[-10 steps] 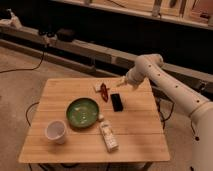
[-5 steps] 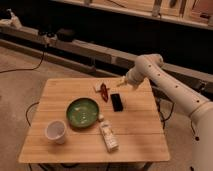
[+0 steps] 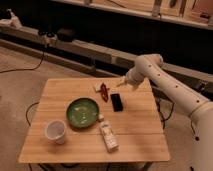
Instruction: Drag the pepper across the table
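Note:
The pepper [image 3: 104, 92] is a small dark-red chili lying on the far middle of the light-wood table [image 3: 65, 90], just left of a flat black phone [image 3: 117, 102]. My gripper [image 3: 121, 82] hangs at the end of the white arm above the table's far edge, to the right of the pepper and a little apart from it. Nothing shows in the gripper.
A green bowl [image 3: 82, 112] sits mid-table, a white cup [image 3: 55, 131] at the front left, a white tube-like bottle [image 3: 107, 134] at the front middle. A small white item [image 3: 97, 87] lies by the pepper. A rail and cables run behind the table.

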### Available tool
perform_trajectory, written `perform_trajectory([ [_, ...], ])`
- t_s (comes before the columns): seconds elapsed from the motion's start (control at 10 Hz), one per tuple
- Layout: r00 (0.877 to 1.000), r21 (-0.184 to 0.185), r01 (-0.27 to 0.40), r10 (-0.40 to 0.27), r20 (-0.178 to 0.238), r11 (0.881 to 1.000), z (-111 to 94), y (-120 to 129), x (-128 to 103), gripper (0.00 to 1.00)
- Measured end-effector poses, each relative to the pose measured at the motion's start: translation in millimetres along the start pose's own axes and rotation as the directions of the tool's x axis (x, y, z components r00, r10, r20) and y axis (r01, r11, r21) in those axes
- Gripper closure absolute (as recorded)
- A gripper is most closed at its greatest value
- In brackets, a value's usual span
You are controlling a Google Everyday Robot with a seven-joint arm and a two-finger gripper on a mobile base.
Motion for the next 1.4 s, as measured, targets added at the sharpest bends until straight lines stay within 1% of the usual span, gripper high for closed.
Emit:
perform_trajectory([
  [1.0,1.0,0.001,0.001,-0.001,-0.001,1.0,-0.5,-0.9,1.1,0.35],
  [1.2,0.997,0.006,0.075,-0.075,0.013,0.997,7.2,-16.3,4.0,0.35],
  [1.3,0.989,0.002,0.143,-0.143,0.032,0.99,14.9,-30.8,5.8,0.35],
  [1.4,0.98,0.001,0.192,-0.192,0.046,0.981,22.5,-41.9,8.7,0.35],
])
